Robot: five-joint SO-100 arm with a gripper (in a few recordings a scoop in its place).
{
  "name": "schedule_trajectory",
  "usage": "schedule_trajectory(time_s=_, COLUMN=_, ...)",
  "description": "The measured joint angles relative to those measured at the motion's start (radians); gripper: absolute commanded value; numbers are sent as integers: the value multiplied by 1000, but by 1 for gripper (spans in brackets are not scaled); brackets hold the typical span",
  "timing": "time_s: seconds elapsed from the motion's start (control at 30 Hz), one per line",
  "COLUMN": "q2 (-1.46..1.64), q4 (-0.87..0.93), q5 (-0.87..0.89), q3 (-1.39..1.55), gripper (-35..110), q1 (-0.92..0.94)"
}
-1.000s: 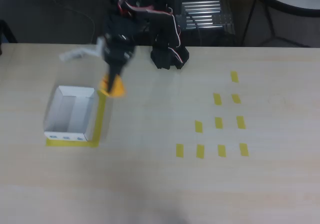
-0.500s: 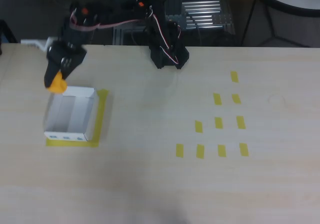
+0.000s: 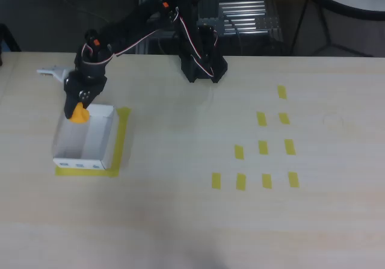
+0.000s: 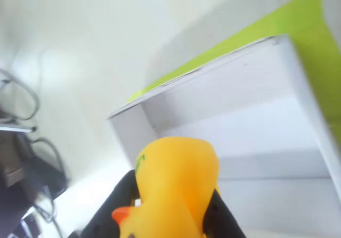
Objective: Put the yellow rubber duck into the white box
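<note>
Two fingers clamp yellow rubber duck | above white box corner

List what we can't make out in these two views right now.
- Gripper, overhead view: fingertips hidden by the arm and the duck, so contact is unreadable.
- Duck's height above the box floor: undecidable from overhead.
- Duck's lower body, wrist view: cut off by the bottom edge.
- Box's near wall, wrist view: cut off.
- Bluish marks on the box side, overhead: too small to read.
</note>
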Motion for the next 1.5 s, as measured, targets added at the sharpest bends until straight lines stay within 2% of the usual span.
schedule_trajectory(time_s=0.33, q2=-126, q4=-20, q5=-14, q3=0, gripper=0, q1=-2)
schedule_trajectory(time_s=0.57, q2=-173, q4=-21, q5=-78, q3=0, gripper=22, q1=-2)
schedule_trajectory(time_s=0.97, q2=-178, q4=109, q5=-106, q3=-183, gripper=31, q1=-31)
schedule_trajectory(time_s=1.13, q2=-178, q4=146, q5=-106, q3=-241, gripper=29, q1=-48)
schedule_trajectory(time_s=1.27, q2=-178, q4=213, q5=-72, q3=-324, gripper=20, q1=-72)
schedule_trajectory(time_s=1.33, q2=-158, q4=250, q5=-21, q3=-377, gripper=12, q1=-92)
schedule_trajectory(time_s=1.37, q2=-132, q4=264, q5=15, q3=-399, gripper=1, q1=-103)
schedule_trajectory(time_s=1.5, q2=80, q4=272, q5=167, q3=-423, gripper=0, q1=-178)
